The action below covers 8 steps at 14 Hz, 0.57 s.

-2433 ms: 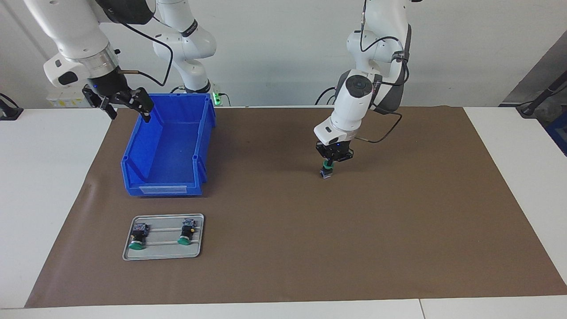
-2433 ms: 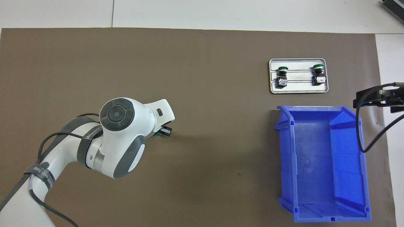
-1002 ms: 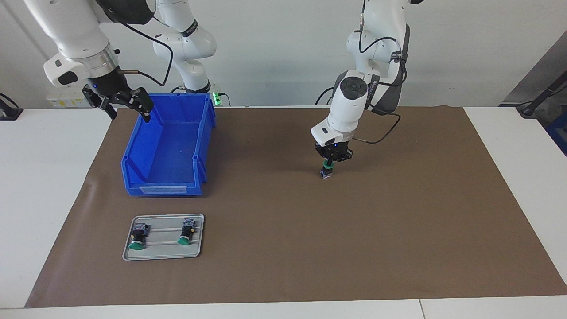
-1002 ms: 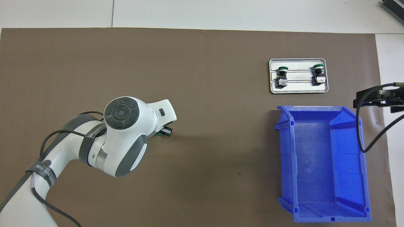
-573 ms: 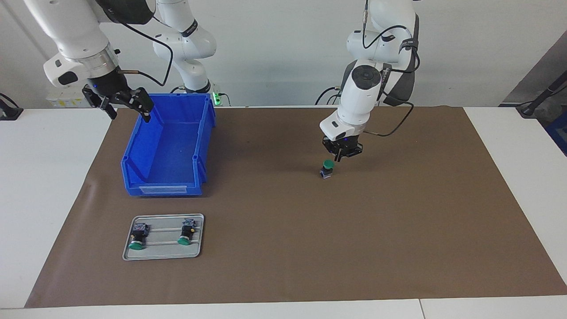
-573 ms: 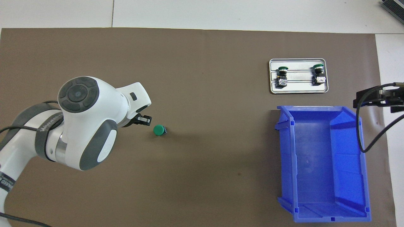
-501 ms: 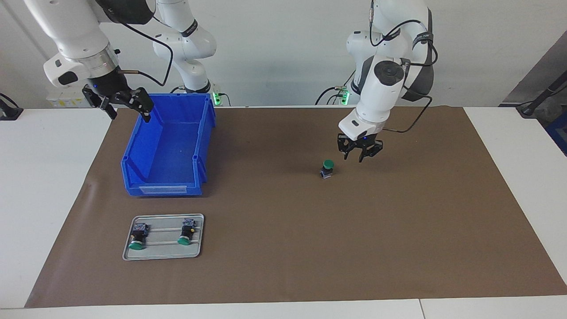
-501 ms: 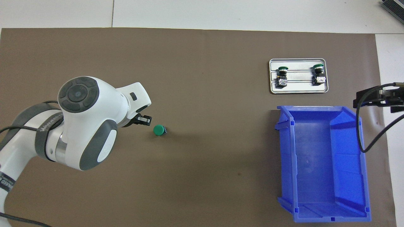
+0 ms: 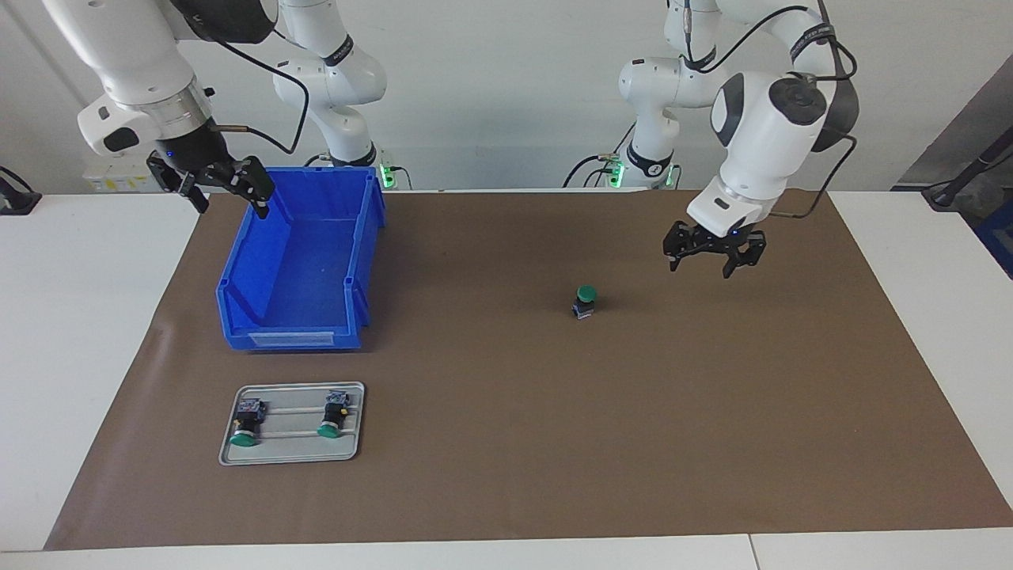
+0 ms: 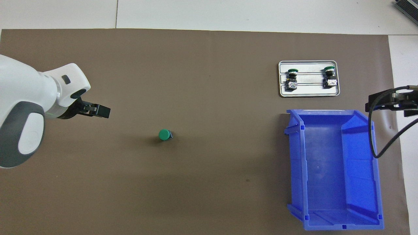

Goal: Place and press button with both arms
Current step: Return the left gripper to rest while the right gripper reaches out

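Observation:
The button [image 9: 585,300] [image 10: 165,134] stands upright on the brown mat, green cap up, near the middle of the table. My left gripper [image 9: 711,264] [image 10: 99,112] hangs open and empty above the mat, beside the button toward the left arm's end of the table. Over the blue bin's corner, at the right arm's end, my right gripper [image 9: 224,192] [image 10: 390,102] is held open and holds nothing; that arm waits.
A blue bin [image 9: 299,261] [image 10: 333,169] sits toward the right arm's end, close to the robots. Farther from the robots than the bin lies a grey tray [image 9: 291,453] [image 10: 308,93] carrying two more green-capped buttons [image 9: 246,425] [image 9: 333,417].
The left gripper was shut on the button's cap, then opened, rose and swung away toward the left arm's end of the table. The button stays standing on the mat. The right arm has not moved.

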Tool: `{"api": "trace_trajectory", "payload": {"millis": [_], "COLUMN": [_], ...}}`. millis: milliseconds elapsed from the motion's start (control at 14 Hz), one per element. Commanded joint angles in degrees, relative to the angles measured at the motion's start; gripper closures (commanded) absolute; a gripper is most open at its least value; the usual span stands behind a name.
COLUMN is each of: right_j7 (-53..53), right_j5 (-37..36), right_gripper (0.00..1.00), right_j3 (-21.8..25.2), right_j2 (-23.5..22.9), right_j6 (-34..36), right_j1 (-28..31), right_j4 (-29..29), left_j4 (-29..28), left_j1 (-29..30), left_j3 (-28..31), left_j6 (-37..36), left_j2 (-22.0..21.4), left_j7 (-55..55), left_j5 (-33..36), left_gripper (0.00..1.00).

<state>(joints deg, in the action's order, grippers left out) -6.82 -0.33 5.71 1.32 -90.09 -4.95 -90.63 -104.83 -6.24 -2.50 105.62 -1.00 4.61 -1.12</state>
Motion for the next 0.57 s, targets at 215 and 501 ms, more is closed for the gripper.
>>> {"api": "trace_trajectory", "payload": {"millis": [215,501], "right_j7": [-5.9,-19.9], "right_j5": [1.8,5.3], "right_gripper": [0.00,0.00], "right_j3": [-1.1,-1.4], "right_j2": [-1.3,-9.6], "right_j6": [-4.4,-8.6], "right_j1": [-7.7,-16.3], "right_j4": [-1.4,4.8], "left_j4": [14.7,23.9], "left_j1": [4.3,5.2], "left_j3": [-0.5,-0.4], "left_j6": [-13.1,-21.7], "left_j2": [2.5,4.9], "left_j7": [1.6,1.5], "left_j5": [0.3,0.2], "left_gripper": [0.00,0.00]}}
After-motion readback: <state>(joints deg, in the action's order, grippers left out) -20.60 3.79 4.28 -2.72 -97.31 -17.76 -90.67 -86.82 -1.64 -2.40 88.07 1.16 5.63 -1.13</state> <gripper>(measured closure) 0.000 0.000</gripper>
